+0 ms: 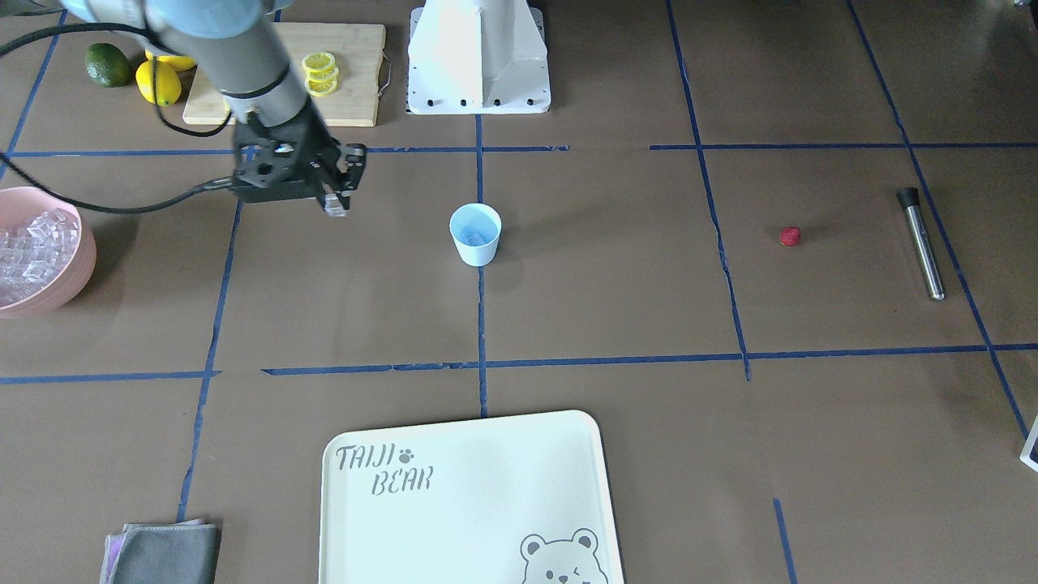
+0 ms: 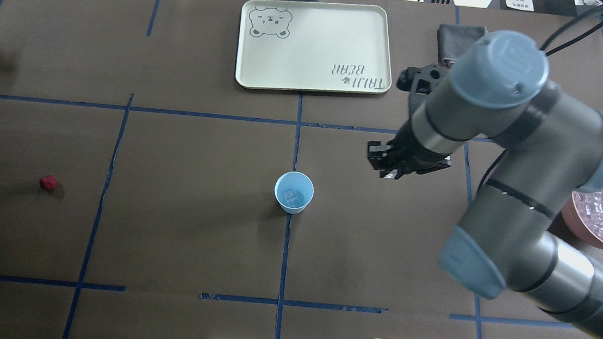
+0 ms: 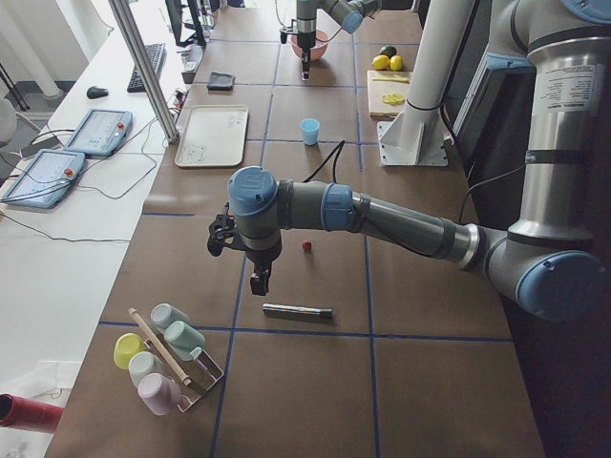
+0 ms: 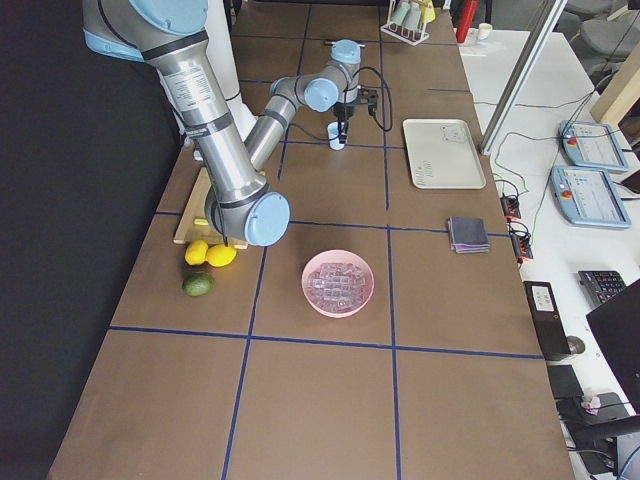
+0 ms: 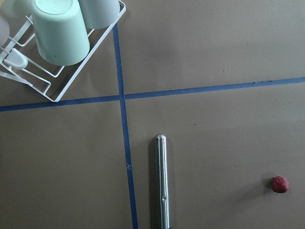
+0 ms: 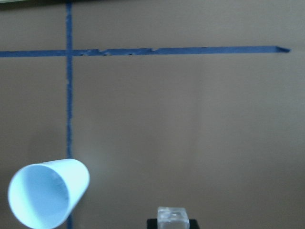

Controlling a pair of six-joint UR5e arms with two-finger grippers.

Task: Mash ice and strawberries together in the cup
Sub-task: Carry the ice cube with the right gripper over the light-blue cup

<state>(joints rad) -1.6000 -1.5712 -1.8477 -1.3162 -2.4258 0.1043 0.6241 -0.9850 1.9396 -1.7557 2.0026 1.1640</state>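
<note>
The only words I can read are on the cream tray (image 1: 486,519), which lies at the bench's edge across from my base, about midway along it. It says "TAIJI BEAR" (image 1: 385,469) in grey outlined capitals, on two lines in one corner, with a small paw print after "TAIJI". The tray's opposite corner carries a drawn bear face (image 1: 559,558) without lettering. A white sticker (image 3: 558,91) on my left arm's upright section has print too small to read, as does a white card (image 2: 518,1) beyond the bench's far edge.
</note>
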